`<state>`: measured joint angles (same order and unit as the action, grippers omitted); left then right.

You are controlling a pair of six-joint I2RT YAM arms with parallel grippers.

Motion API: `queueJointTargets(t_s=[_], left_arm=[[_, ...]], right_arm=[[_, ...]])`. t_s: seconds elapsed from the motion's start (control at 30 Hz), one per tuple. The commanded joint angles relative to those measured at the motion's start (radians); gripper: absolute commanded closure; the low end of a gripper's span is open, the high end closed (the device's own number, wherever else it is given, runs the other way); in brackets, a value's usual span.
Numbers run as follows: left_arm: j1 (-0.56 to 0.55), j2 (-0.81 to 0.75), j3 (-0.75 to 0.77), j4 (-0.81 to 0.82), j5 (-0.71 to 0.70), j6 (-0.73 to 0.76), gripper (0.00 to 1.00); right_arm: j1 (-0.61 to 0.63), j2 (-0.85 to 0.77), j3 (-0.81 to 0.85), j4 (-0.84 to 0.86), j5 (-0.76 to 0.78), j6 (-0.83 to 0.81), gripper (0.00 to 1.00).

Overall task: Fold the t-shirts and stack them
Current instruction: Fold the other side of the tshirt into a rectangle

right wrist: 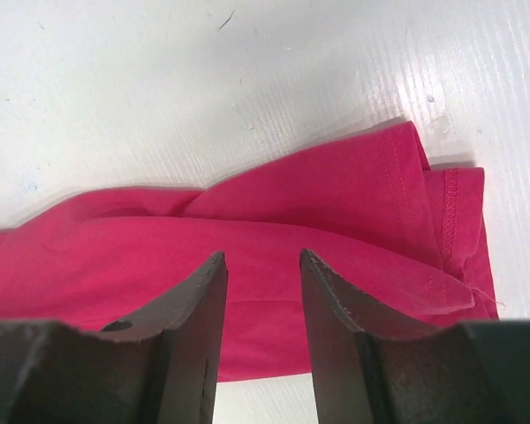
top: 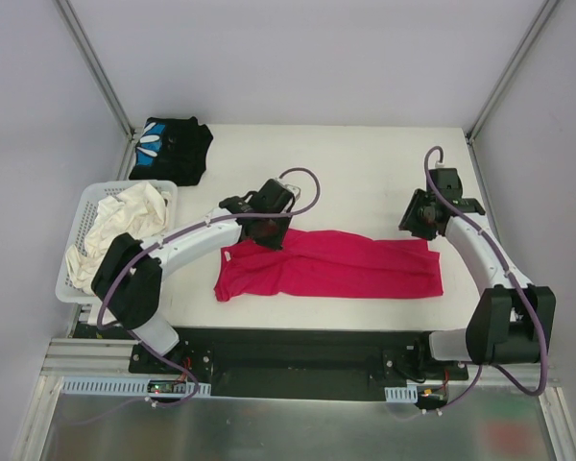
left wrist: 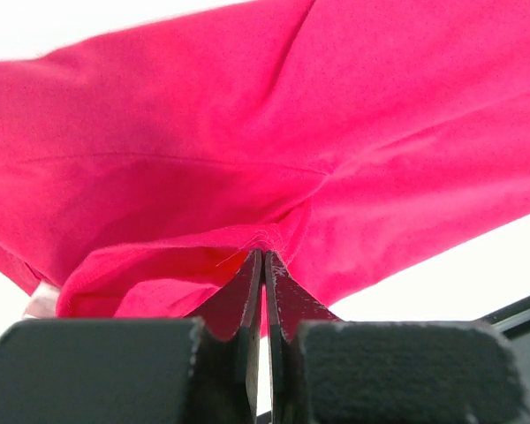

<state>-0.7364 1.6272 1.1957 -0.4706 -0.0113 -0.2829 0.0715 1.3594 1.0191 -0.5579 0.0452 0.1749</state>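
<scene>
The magenta-red t-shirt [top: 346,267] lies across the middle of the table as a long folded strip. My left gripper [top: 267,235] is at its upper left edge. The left wrist view shows this gripper [left wrist: 265,256] shut on a pinched ridge of the red cloth [left wrist: 247,132], which rises slightly at the grip. My right gripper [top: 420,223] hovers over the strip's right end. The right wrist view shows it [right wrist: 261,258] open above the hemmed end of the shirt [right wrist: 336,199], with nothing between its fingers. The black t-shirt [top: 171,149] with a blue-and-white print sits folded at the back left corner.
A white lattice basket [top: 77,230] holding crumpled cream cloth [top: 125,216] stands at the left edge, close to the left arm's elbow. The white table [top: 365,163] is bounded by metal frame posts at the back corners.
</scene>
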Motion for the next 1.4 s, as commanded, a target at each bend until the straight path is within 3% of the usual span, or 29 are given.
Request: queueJointTargets(t_s=[0.0, 0.5, 0.77, 0.87, 0.9, 1.0, 1.37], left_arm=[[-0.038, -0.067, -0.039, -0.043, -0.039, -0.064, 1.0], [-0.175, -0.109, -0.153, -0.048, -0.151, -0.188, 1.0], [-0.251, 0.018, -0.168, -0.046, -0.225, -0.254, 1.0], [-0.279, 0.074, -0.15, -0.046, -0.213, -0.262, 0.91], [-0.291, 0.083, -0.143, -0.046, -0.21, -0.26, 0.82], [-0.299, 0.1, -0.125, -0.048, -0.197, -0.26, 0.74], [-0.296, 0.043, 0.039, -0.154, -0.392, -0.177, 0.72]], right_arm=[[-0.007, -0.057, 0.006, -0.002, -0.01, -0.002, 0.59], [-0.007, -0.125, -0.033, -0.004, -0.027, -0.005, 0.59], [-0.006, -0.146, -0.048, 0.003, -0.033, -0.015, 0.59], [-0.007, -0.16, -0.056, 0.001, -0.038, -0.015, 0.59], [-0.007, -0.164, -0.056, 0.0, -0.038, -0.017, 0.59], [-0.007, -0.174, -0.053, 0.003, -0.031, -0.018, 0.58], [-0.007, -0.148, -0.022, -0.005, -0.036, -0.017, 0.58]])
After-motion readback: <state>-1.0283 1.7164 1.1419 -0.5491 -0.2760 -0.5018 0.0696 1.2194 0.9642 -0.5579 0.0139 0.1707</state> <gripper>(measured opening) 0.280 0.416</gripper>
